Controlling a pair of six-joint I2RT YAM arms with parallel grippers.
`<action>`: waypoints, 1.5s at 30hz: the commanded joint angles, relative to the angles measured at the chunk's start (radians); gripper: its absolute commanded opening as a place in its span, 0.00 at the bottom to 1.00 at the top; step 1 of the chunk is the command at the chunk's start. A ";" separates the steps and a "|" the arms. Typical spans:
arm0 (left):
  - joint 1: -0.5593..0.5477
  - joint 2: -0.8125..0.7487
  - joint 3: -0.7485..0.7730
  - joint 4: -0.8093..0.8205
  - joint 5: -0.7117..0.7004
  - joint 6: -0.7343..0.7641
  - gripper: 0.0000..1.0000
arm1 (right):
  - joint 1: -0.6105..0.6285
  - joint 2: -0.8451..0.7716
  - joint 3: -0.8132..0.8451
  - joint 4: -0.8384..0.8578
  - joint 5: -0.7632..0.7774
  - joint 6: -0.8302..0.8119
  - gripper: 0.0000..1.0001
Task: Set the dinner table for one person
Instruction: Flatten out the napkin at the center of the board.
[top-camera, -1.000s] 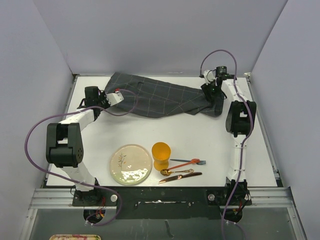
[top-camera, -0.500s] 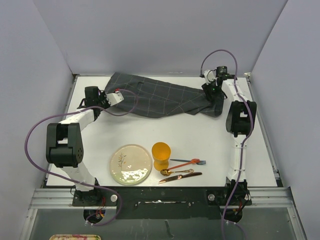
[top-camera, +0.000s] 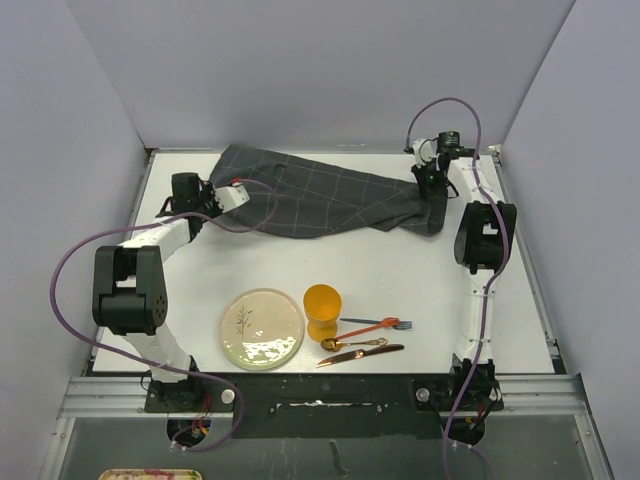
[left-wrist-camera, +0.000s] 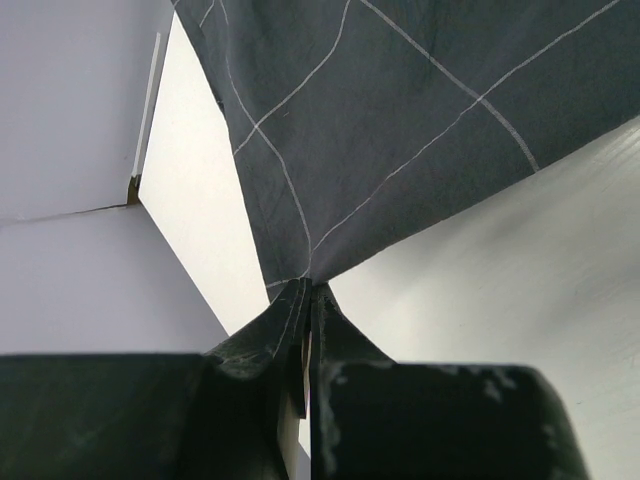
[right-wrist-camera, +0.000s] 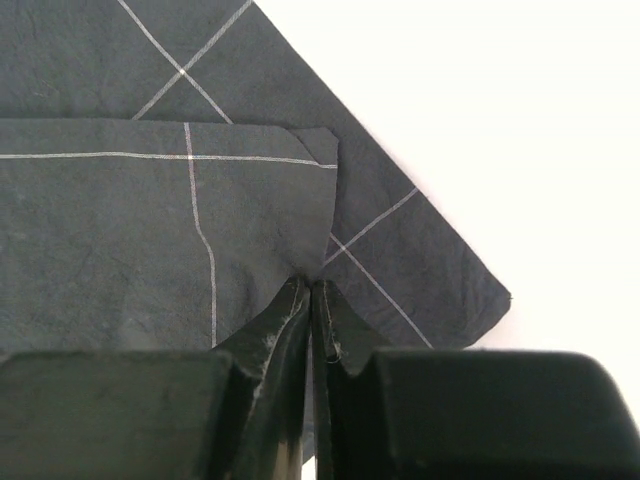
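Clenching the dark cloth are the left end effector and right end effector.

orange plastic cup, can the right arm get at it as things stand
Probably not yet: the right fingers are pinched shut on the dark grey gridded cloth. The white table between them and the orange plastic cup looks unobstructed.

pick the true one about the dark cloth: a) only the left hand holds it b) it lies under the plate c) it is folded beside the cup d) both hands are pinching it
d: each wrist view shows a hand closed on a pinch of the dark cloth, the left hand at one end and the right hand at the other; the plate and cup sit apart from it.
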 joint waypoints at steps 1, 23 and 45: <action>-0.004 0.006 0.049 0.011 0.003 0.009 0.00 | -0.004 -0.062 0.074 -0.003 -0.023 0.012 0.04; -0.009 0.051 0.264 0.003 -0.071 -0.092 0.00 | 0.011 -0.293 0.031 -0.091 -0.074 0.009 0.00; 0.017 0.220 0.622 0.124 -0.373 -0.243 0.00 | 0.111 -0.423 -0.117 0.554 0.465 0.055 0.00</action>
